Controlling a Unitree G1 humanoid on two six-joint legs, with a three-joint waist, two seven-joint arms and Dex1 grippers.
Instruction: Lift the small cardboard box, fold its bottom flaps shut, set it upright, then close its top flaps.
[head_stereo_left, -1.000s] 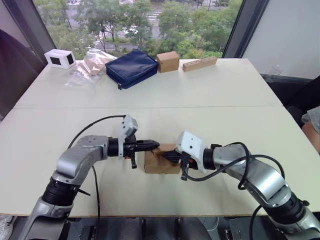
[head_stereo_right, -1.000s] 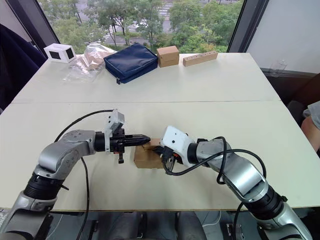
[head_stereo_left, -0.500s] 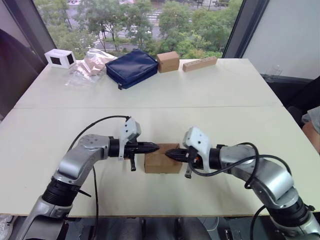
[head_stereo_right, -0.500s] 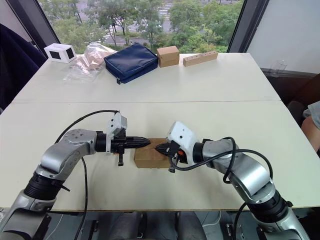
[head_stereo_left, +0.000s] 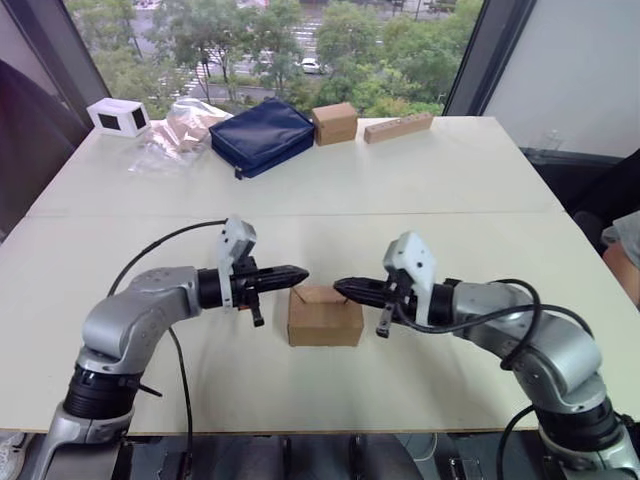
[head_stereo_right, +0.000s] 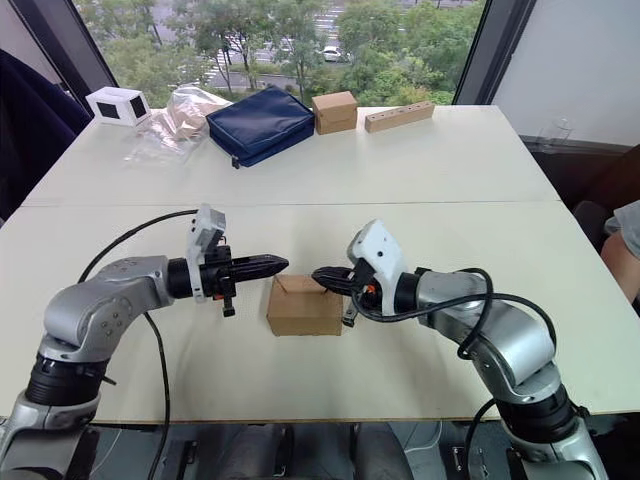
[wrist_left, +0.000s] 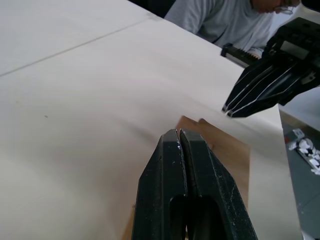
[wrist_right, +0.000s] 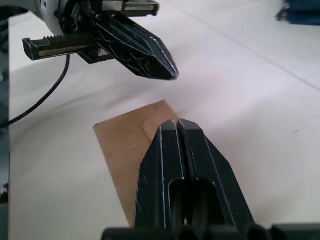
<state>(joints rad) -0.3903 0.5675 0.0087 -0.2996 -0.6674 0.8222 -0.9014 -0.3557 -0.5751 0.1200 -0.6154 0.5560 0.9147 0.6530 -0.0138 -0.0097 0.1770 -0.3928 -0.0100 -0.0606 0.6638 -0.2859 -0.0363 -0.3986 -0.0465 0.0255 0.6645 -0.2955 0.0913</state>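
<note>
I'm looking down on a pale, off-white bench (head_stereo_left: 420, 190) made of two tops butted together, with a seam running across it. Behind it a big window looks out onto green trees and a road, framed by dark mullions. In my left wrist view a person in a grey shirt (wrist_left: 225, 20) sits at the bench's edge.

Along the far edge sit a white box with dark openings (head_stereo_left: 119, 116), a crumpled clear plastic bag (head_stereo_left: 180, 130), a navy pouch (head_stereo_left: 264, 135), a small brown box (head_stereo_left: 335, 123) just beside the pouch, and a long flat brown block (head_stereo_left: 399, 127). I can't see inside any of them.

The small cardboard box (head_stereo_left: 325, 316) rests on the bench near the front edge, between my two arms, upright. Its top flaps (head_stereo_right: 300, 287) lie folded down across the top and meet in a tucked seam.

My left end effector (head_stereo_left: 300, 273) reaches in from the left, level with the bench, its tip hanging just above the box's upper left edge; its fingers are pressed together, holding nothing. My right end effector (head_stereo_left: 340, 287) comes in from the right, pointing at the left one, tip over the box's upper right edge, fingers likewise pinched together and empty. The two tips face each other, apart, over the box
</note>
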